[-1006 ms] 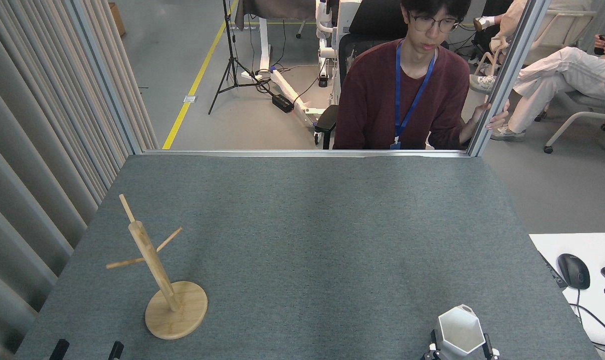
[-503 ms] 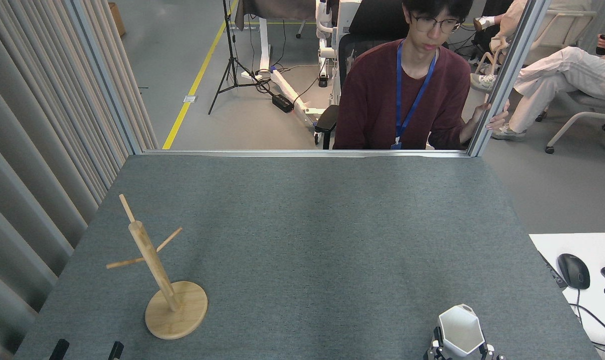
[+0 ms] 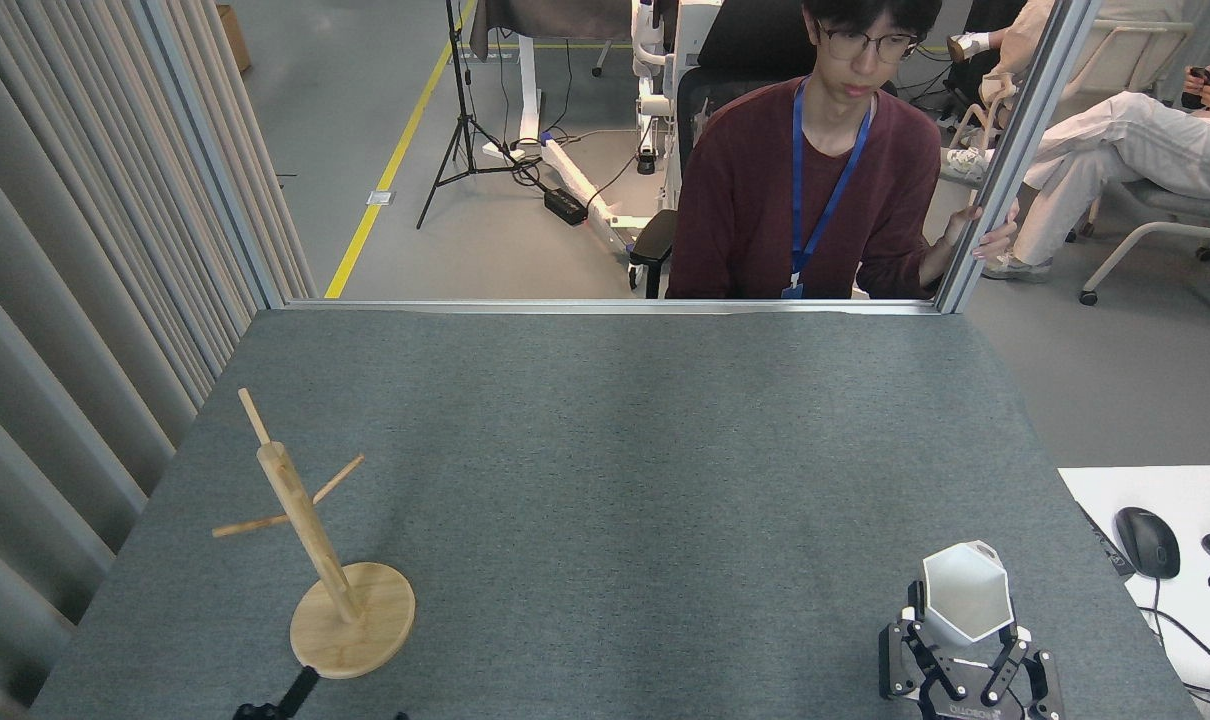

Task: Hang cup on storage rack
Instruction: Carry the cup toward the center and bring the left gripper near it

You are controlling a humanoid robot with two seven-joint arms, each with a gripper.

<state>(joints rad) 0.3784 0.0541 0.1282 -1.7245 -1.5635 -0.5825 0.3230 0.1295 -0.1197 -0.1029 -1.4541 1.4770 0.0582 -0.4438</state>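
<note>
Cup point(image 3: 966, 592) clamped in right gripper point(image 3: 965, 655) at five o'clock; carry level toward storage rack point(image 3: 310, 540) at eight, tab leading.

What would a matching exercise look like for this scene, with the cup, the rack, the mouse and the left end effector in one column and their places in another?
Things:
1. cup
2. storage rack
3. computer mouse
4. left end effector

Places:
A. on the white surface at the right edge
B. standing on the grey table, left side
C. held in the right end effector
D. barely in view at the bottom edge, by the rack's base

Pairs: 1-C, 2-B, 3-A, 4-D
</note>
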